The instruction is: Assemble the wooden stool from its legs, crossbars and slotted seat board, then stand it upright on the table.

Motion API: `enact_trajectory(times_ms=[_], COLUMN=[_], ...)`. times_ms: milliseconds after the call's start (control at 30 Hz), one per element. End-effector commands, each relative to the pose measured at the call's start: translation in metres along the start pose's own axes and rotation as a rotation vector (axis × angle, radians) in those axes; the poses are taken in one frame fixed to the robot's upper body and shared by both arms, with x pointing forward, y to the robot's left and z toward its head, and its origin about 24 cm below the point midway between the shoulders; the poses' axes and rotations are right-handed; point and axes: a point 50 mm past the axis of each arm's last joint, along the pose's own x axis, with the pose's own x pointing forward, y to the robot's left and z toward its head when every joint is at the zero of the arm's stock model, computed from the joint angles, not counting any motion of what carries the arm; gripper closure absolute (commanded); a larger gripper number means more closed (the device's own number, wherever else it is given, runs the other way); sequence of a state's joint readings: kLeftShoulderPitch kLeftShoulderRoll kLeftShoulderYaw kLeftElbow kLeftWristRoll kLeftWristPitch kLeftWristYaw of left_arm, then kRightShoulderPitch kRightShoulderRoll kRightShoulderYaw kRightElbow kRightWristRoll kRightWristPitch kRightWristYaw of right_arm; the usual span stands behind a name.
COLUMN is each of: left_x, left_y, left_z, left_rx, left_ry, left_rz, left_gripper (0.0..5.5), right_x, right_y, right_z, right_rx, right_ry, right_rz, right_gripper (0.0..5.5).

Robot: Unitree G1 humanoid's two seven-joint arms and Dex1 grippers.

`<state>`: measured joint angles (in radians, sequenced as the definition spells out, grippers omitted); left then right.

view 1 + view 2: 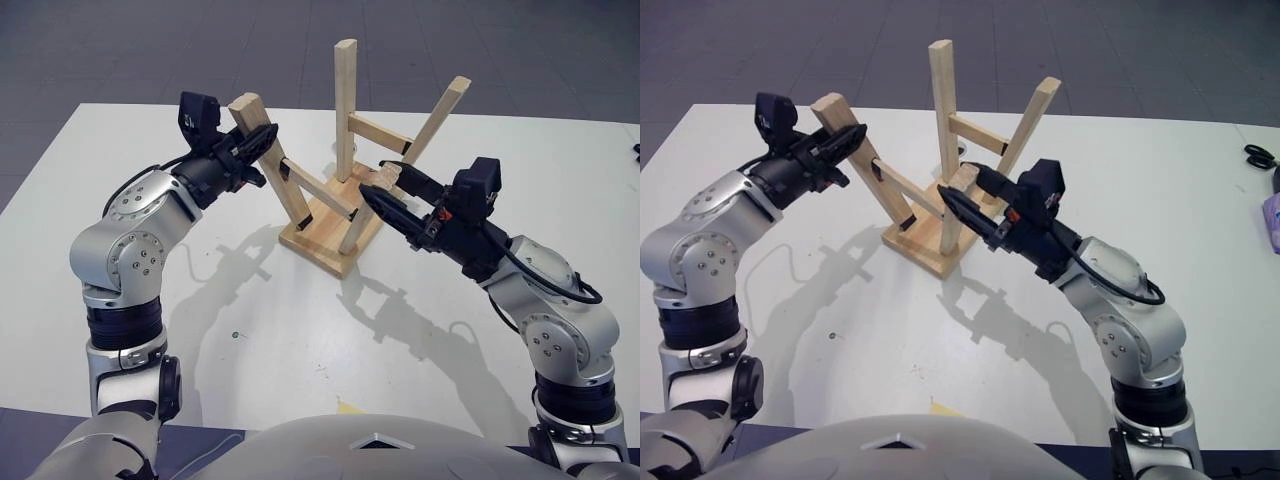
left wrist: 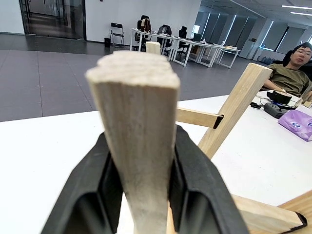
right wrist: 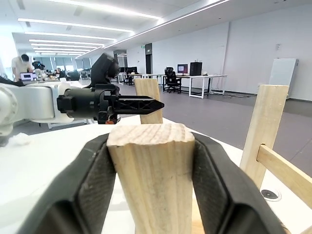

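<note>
R gripper (image 1: 382,183) clamps near leg (image 1: 358,232); L gripper (image 1: 265,145) clamps left leg (image 1: 292,195).

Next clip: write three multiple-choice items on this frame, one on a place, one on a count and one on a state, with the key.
1. Where is the seat board?
A. Flat on the table, under the legs
B. Held up in the air
C. Leaning on its edge

2. How many legs point up?
A. Two
B. Three
C. Four

3. The left gripper is:
A. open, clear of the wood
B. shut on a leg
C. resting open on the table

Key:
1 A: the board lies on the table with the legs rising from it.
2 C: the head views show four legs standing up.
3 B: in the left wrist view its fingers press a leg from both sides.
</note>
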<state>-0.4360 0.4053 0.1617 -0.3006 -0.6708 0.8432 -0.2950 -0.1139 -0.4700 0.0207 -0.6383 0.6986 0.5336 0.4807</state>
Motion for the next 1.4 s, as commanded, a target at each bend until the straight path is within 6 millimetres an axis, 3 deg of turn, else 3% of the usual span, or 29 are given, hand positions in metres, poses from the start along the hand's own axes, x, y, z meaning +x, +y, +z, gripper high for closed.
enact_trajectory(times_ms=[33, 100, 133, 267, 467, 667, 800, 933, 1133, 1400], left_x=[-0.001, 0.000, 0.000, 0.000, 0.000, 0.003, 0.003, 0.006, 0.013, 0.014], left_y=[0.007, 0.005, 0.004, 0.004, 0.007, 0.004, 0.004, 0.001, -0.011, -0.004], left_z=[-0.010, -0.011, -0.012, -0.013, -0.014, -0.008, -0.008, -0.009, -0.007, -0.002], left_rx=[0.011, 0.011, 0.012, 0.011, -0.010, -0.017, 0.001, 0.022, 0.035, 0.025], left_ry=[0.065, 0.065, 0.067, 0.067, 0.058, 0.036, 0.044, 0.061, 0.063, 0.025], left_rz=[0.071, 0.060, 0.057, 0.060, 0.072, 0.050, 0.035, 0.002, -0.097, -0.042], left_gripper=[4.46, 4.46, 4.46, 4.46, 4.46, 4.46, 4.46, 4.46, 4.46, 4.46], right_x=[-0.003, -0.002, -0.002, -0.001, -0.010, -0.008, 0.006, 0.031, 0.052, 0.087], right_y=[-0.005, -0.006, -0.007, -0.012, -0.014, -0.034, -0.057, -0.068, -0.083, -0.092], right_z=[-0.023, -0.024, -0.023, -0.006, 0.019, 0.050, 0.066, 0.063, 0.040, 0.014], right_rx=[-0.003, -0.001, 0.007, 0.093, 0.286, 0.351, 0.326, 0.216, 0.128, 0.129], right_ry=[0.162, 0.163, 0.149, 0.027, -0.112, -0.258, -0.287, -0.160, -0.044, -0.014], right_rz=[-0.035, -0.048, -0.056, -0.064, 0.072, 0.034, -0.033, 0.009, 0.092, 0.139], right_gripper=[3.36, 3.38, 3.02, 2.47, 1.47, 0.50, 0.10, 0.10, 0.10, 0.10])
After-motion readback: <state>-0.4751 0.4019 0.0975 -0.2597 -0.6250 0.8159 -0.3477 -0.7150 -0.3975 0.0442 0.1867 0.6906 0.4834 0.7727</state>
